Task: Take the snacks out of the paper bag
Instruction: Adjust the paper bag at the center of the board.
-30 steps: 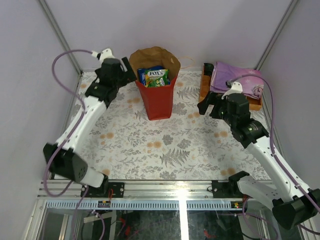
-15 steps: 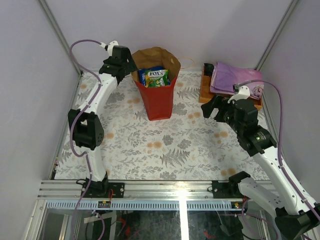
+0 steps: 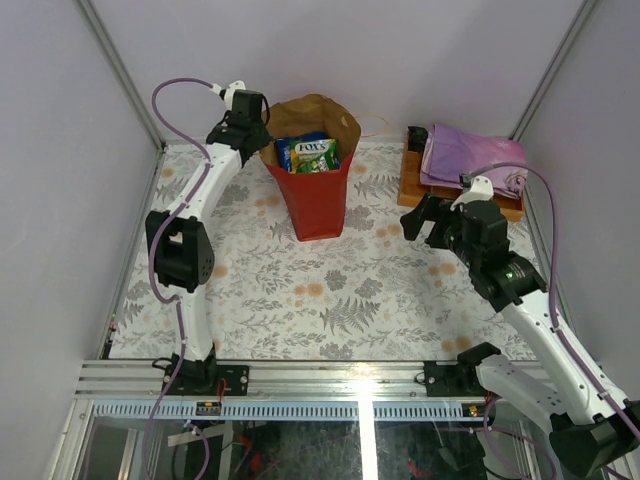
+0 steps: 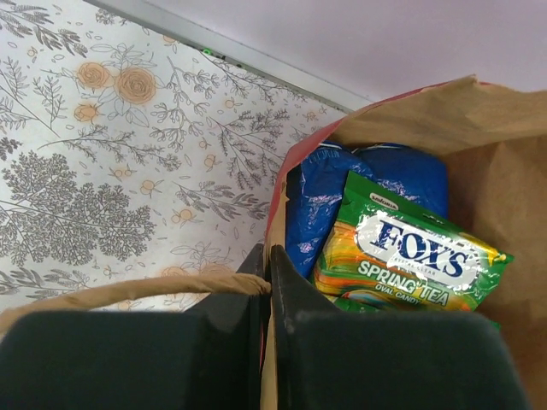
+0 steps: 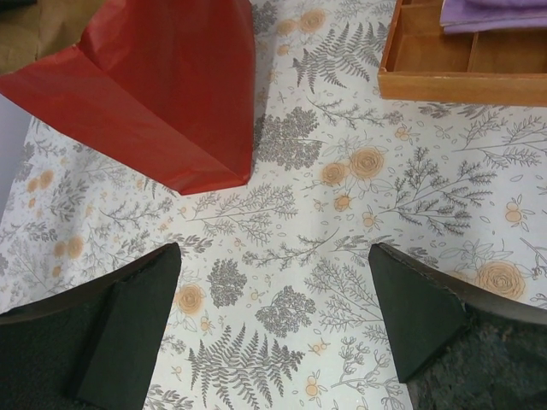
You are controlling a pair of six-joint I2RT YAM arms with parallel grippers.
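Snacks (image 3: 312,154) sit inside the paper bag (image 3: 316,195), none out on the table (image 3: 300,290).

- Bag: upright, mouth open, near the middle of the table's far edge. Red outside, brown inside.
- Contents seen from the left wrist: green Fox's pack (image 4: 410,256) on top, label up, leaning on a blue chip bag (image 4: 342,188) behind and to its left. Anything lower in the bag is hidden.
- Left gripper (image 4: 267,286): at the bag's left rim, fingers together with the paper wall pinched between them. One finger is outside the bag and one is inside. The inner finger is just beside the green pack's lower left corner; I cannot tell whether it touches the pack. The blue bag lies just beyond the fingertips, along the same wall.
- Right gripper (image 5: 273,329): well above the table's right half, fingers wide apart, nothing between them but the floral tabletop. The bag's red base is ahead and to the left of the fingers, apart from them.
- Wooden tray (image 3: 409,186) at the far right corner, purple cloth (image 3: 465,155) folded on it. In the right wrist view the tray is ahead of the right finger, not touching.
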